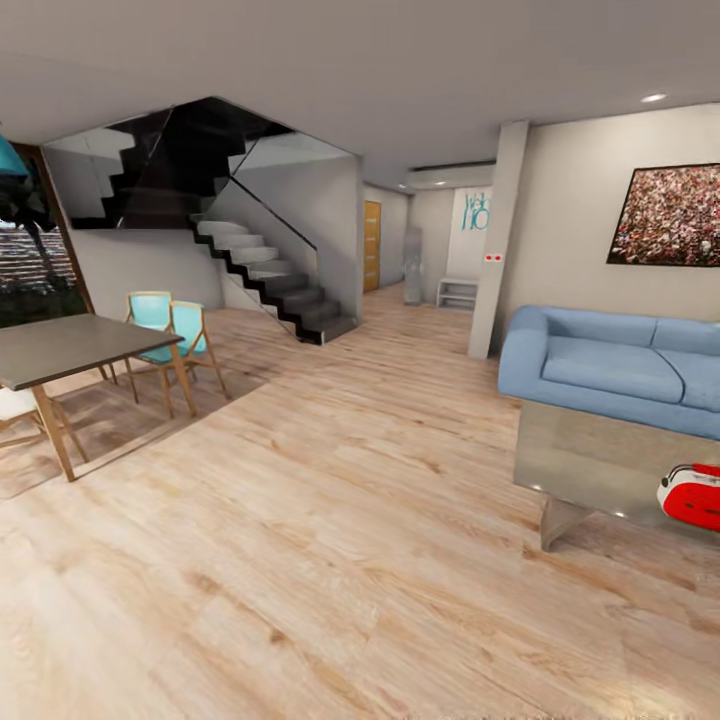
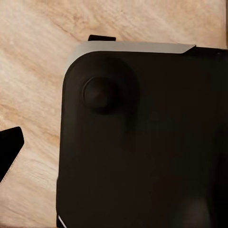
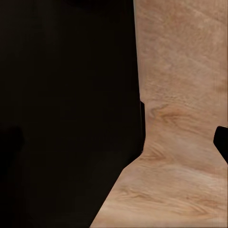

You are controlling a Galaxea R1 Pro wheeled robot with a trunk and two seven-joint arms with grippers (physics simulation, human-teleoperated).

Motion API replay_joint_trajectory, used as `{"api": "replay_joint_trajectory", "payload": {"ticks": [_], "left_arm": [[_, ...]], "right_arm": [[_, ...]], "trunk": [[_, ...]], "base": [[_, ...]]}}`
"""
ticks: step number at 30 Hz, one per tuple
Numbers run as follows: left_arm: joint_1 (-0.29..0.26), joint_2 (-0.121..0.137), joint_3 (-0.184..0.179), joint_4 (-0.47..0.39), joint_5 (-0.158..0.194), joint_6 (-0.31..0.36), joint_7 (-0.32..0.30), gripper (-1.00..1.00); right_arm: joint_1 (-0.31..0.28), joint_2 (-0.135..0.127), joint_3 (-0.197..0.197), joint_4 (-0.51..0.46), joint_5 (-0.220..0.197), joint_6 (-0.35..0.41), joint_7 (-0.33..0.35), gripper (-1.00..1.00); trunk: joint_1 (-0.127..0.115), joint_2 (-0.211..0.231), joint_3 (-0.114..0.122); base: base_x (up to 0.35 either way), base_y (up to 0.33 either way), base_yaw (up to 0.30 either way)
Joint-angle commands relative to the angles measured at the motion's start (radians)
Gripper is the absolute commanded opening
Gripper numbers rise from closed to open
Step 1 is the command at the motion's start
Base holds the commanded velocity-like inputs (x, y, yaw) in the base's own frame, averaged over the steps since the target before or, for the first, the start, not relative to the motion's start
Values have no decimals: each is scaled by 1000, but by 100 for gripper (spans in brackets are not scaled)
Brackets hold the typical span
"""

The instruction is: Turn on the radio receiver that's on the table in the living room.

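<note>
The red radio receiver (image 1: pixel 690 495) with white trim sits on the low glossy grey table (image 1: pixel 590 450) at the far right of the head view, partly cut off by the picture's edge. Behind the table stands the blue sofa (image 1: pixel 615 365) of the living room, with the framed crowd picture (image 1: pixel 668 215) on the wall above it. In the left wrist view, one dark fingertip (image 2: pixel 9 152) of my left gripper (image 2: pixel 114 156) shows far out at the side, over the wood floor. One fingertip (image 3: pixel 222 142) of my right gripper (image 3: pixel 114 142) likewise stands wide of the middle. Both grippers hold nothing.
A dark dining table (image 1: pixel 70 345) with turquoise chairs (image 1: pixel 175 335) stands at the left. A black staircase (image 1: pixel 265 270) rises at the back, and a white pillar (image 1: pixel 500 240) stands beside the sofa. Light wood floor (image 1: pixel 330 520) stretches between me and the low table. My own black base (image 2: pixel 142 142) lies under both wrists.
</note>
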Motion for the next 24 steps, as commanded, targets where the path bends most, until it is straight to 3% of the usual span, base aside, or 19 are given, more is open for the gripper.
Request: {"api": "replay_joint_trajectory", "payload": {"ticks": [1,24], "left_arm": [[0,0,0,0,0,0,0,100],[0,-1,0,0,-1,2,0,100]], "right_arm": [[0,0,0,0,0,0,0,100],[0,0,0,0,0,0,0,100]], "trunk": [[0,0,0],[0,0,0]], "base": [[0,0,-283],[0,0,-283]]}}
